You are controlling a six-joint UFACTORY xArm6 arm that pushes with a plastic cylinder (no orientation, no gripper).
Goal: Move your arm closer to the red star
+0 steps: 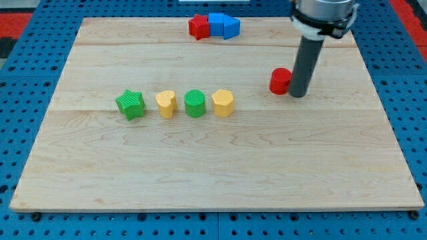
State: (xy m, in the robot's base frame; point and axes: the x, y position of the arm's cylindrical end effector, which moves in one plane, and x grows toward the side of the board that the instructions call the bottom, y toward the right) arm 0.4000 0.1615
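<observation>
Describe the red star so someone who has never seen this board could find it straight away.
Start at the wooden board and look along its edge at the view's top, a little left of centre. Two blocks touch there: the red star on the view's left and a blue block on its right. The other red block, beside my tip, is rounded, not pointed.

My tip is resting on the wooden counter, touching the right side of a red cylinder. The red star is sitting near the view's top, touching one of two blue blocks (shapes unclear). A green star, yellow heart, green cylinder and yellow hexagon are lining up mid-board.
</observation>
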